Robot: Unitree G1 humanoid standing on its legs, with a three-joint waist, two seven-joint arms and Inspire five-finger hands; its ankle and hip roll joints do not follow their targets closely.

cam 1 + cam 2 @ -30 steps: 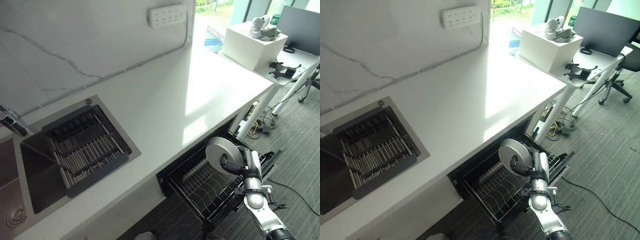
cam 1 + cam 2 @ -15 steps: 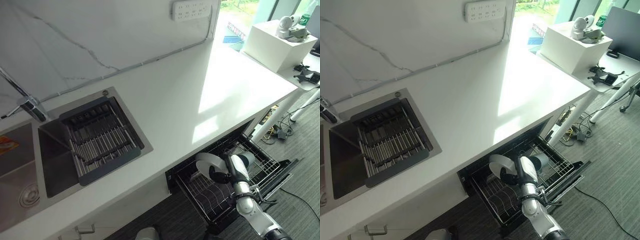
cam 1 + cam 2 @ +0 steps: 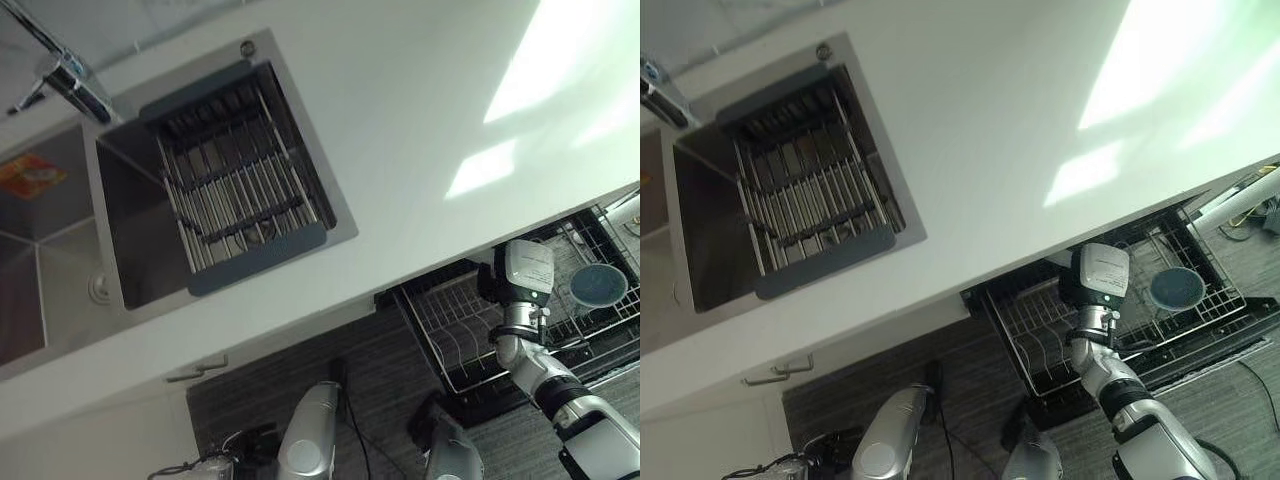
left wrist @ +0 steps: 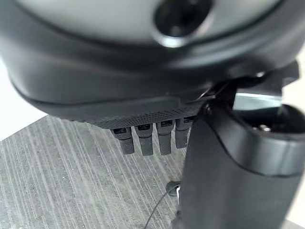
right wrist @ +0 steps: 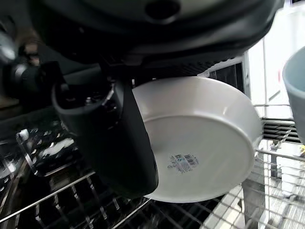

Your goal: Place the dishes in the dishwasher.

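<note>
While over dishwasher rack [image 5: 57,202], right robot hand [image 5: 112,138] clamps white dish [image 5: 200,143], thumb across underside.

The right hand [image 5: 112,138] pinches a white plate [image 5: 200,138] against its thumb, just above the wire rack [image 5: 57,205]; a blue bowl [image 5: 295,90] sits beside the plate.

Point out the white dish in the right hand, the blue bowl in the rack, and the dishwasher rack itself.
white dish [image 5: 205,138], right wrist view, on its underside beside the thumb.
blue bowl [image 3: 598,285], left eye view, on its middle.
dishwasher rack [image 3: 1030,330], right eye view, on its wire tines.
right hand [image 5: 119,148], right wrist view, on its thumb.
</note>
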